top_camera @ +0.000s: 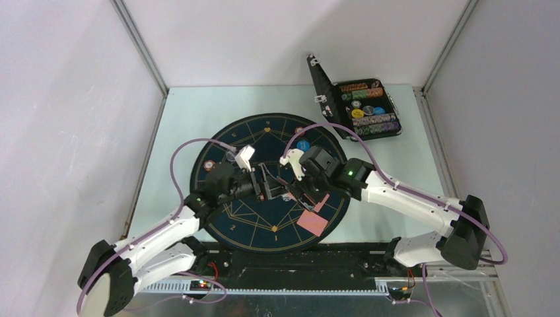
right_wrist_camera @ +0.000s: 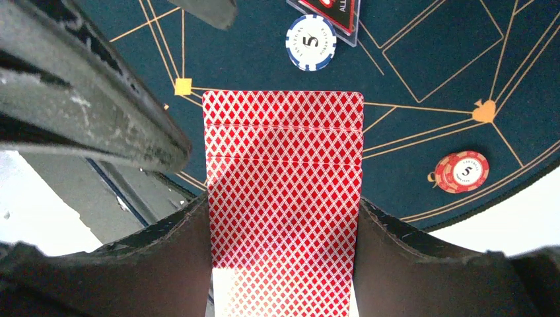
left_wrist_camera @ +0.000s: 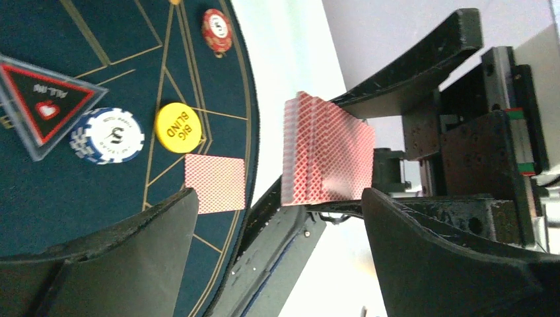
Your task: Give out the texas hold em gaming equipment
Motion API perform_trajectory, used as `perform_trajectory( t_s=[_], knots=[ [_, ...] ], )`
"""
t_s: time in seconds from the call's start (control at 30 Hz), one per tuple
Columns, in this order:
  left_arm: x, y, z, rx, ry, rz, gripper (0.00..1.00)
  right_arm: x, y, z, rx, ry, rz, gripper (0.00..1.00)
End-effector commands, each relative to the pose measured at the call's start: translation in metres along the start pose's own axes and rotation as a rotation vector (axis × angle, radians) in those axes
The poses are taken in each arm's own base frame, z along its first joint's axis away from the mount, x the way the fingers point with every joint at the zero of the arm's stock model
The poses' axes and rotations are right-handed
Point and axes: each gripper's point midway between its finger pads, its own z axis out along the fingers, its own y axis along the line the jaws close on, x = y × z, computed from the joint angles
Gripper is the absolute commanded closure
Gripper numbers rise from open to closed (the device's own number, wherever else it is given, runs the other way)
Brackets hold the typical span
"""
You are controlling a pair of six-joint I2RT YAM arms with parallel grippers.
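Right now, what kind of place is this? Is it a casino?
Probably not a casino, more a robot test booth set up for poker: plain white walls, two robot arms, a round blue mat and a black case of chips.

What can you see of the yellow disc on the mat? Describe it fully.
The yellow disc is round, flat and smooth-edged, plastic by its look, with BIG BLIND printed in dark letters. It lies flat on the dark-blue mat, over a gold line, close beside a blue-and-white chip, a red-backed card lying near it.
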Motion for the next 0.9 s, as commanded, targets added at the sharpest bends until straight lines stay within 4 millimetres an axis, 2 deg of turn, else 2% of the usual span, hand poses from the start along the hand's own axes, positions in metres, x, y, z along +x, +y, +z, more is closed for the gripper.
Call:
perform_trajectory(
  t_s=[0.0, 0.3, 0.57, 0.7, 0.87],
  knots=[
    [-0.004, -0.027, 0.002, 0.154, 0.011, 0.029, 0.0, -0.015, 0.008, -0.004, -0.038, -0.061, -0.031, 1.0],
    [0.012, -0.018, 0.015, 0.15, 0.103, 0.045, 0.0, -0.016, 0.011, -0.004, -0.051, -0.068, -0.038, 1.0],
    [0.015, -0.034, 0.021, 0.242, 0.121, 0.06, 0.0, -0.015, 0.013, -0.003, -0.059, -0.063, -0.046, 1.0],
    [0.016, -0.036, 0.023, 0.246, 0.119, 0.071, 0.0, -0.015, 0.014, -0.003, -0.06, -0.064, -0.046, 1.0],
    [0.025, -0.034, 0.031, 0.219, 0.166, 0.09, 0.0, -0.017, 0.015, -0.004, -0.063, -0.071, -0.047, 1.0]
  ],
)
